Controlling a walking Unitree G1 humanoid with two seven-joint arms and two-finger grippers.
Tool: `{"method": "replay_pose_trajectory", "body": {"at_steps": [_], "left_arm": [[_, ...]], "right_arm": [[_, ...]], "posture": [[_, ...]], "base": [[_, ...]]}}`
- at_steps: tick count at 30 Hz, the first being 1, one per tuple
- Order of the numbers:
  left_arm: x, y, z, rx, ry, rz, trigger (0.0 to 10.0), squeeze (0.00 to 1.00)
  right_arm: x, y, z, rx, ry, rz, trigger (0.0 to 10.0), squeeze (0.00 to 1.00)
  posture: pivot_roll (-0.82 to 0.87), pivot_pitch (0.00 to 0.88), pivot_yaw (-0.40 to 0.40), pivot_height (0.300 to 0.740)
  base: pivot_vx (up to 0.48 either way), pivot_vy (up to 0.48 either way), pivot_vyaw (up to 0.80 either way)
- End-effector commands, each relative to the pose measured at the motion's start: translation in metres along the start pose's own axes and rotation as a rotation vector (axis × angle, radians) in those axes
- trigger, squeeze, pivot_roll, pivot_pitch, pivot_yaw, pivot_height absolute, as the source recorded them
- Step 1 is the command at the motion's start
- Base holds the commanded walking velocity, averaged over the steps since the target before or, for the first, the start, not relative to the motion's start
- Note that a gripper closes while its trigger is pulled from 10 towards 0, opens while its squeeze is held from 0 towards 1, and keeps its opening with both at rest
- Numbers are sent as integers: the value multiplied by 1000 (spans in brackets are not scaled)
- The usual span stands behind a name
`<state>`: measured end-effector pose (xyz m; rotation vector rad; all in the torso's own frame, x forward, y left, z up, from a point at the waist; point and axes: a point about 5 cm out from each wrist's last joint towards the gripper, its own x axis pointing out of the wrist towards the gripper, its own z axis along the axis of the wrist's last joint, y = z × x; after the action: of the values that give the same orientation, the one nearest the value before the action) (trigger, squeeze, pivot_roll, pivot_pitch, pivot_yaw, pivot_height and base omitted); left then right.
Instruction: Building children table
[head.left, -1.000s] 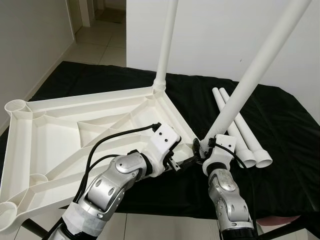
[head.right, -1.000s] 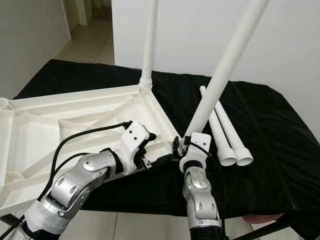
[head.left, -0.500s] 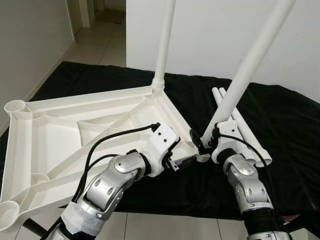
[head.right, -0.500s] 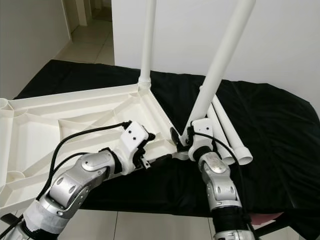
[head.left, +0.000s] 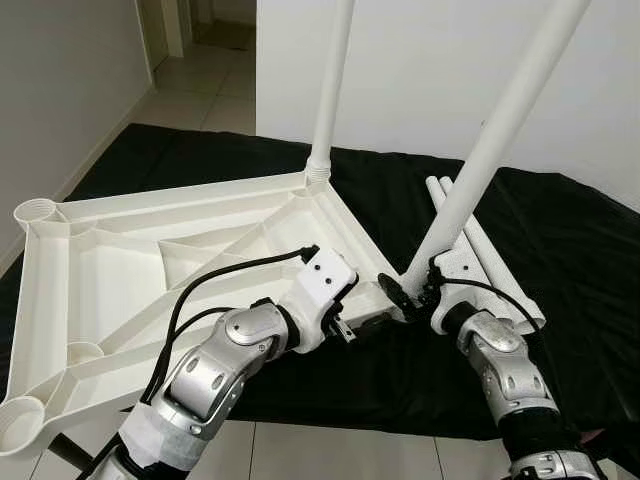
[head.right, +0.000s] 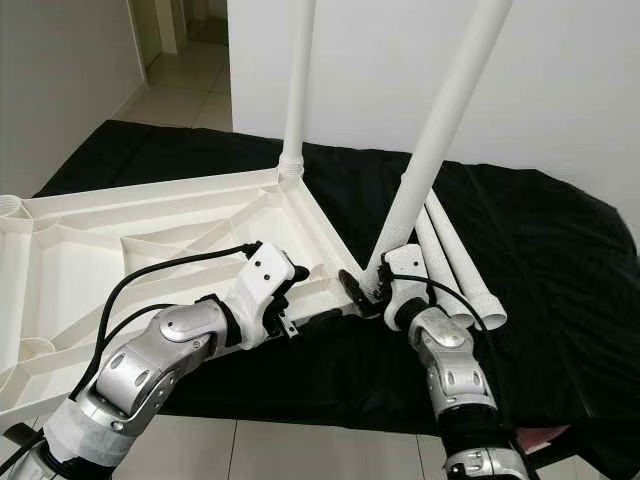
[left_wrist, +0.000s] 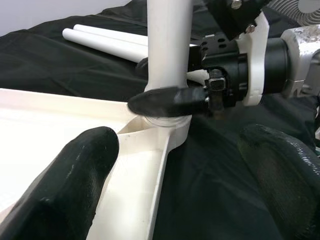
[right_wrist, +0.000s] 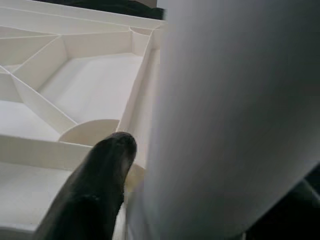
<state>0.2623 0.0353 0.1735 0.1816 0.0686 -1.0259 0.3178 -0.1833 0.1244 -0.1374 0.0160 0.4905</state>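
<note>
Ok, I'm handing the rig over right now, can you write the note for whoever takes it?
Right gripper: open around the tilted leg at its base, where it meets the near corner socket of the upturned tabletop.
Left gripper: open, fingers either side of that same corner's edge, not gripping.
Done: one leg stands upright in the far corner socket.
Left: the near leg leans and may not be fully seated, so straighten and seat it. Two spare legs lie on the black cloth beside the right arm; two sockets on the left side are open.
</note>
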Motion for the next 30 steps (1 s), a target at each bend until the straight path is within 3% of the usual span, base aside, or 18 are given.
{"method": "replay_pose_trajectory", "body": {"at_steps": [1, 8, 12, 13, 16, 17, 23, 25, 28, 30], "left_arm": [[2, -4, 2, 16, 4, -65, 10000, 0], [3, -7, 1, 22, 10, -81, 10000, 0], [3, -7, 1, 19, 8, -81, 10000, 0], [3, -7, 1, 18, 7, -82, 10000, 0], [3, -7, 1, 18, 7, -82, 10000, 0], [4, -7, 1, 17, 7, -82, 10000, 0], [3, -8, 0, 15, 7, -81, 10000, 0], [3, -8, 0, 17, 7, -83, 10000, 0], [3, -8, 0, 17, 7, -84, 10000, 0], [3, -9, 0, 18, 7, -85, 10000, 0]], "right_arm": [[1, 3, -1, -10, 3, 46, 0, 0], [-2, 2, -6, 2, 13, 60, 0, 0], [-4, 12, -12, 70, 11, 13, 0, 0], [-5, 15, -13, 85, 12, -14, 8706, 0], [-4, 16, -14, 93, 13, -32, 8706, 0], [-4, 17, -15, 92, 21, -57, 10000, 0], [-4, 23, -14, 106, 9, -149, 10000, 0], [-3, 26, -13, 181, 21, -375, 10000, 0], [-4, 27, -12, 200, 27, -452, 10000, 0], [-5, 37, -9, 229, 34, -549, 10000, 0]], "posture": [[-12, 0, -76, 740], [-17, 0, -74, 740], [-21, 0, -79, 740], [-23, 0, -83, 740], [-23, 0, -83, 740], [-24, 0, -85, 740], [-24, 0, -85, 740], [-20, 0, -93, 740], [-20, 0, -93, 740], [-20, 0, -93, 740]], "base": [[0, 0, 0], [0, 0, 0], [0, 0, 0], [0, 0, 0], [0, 0, 0], [0, 0, 0], [0, 0, 0], [0, 0, 0], [0, 0, 0], [0, 0, 0]]}}
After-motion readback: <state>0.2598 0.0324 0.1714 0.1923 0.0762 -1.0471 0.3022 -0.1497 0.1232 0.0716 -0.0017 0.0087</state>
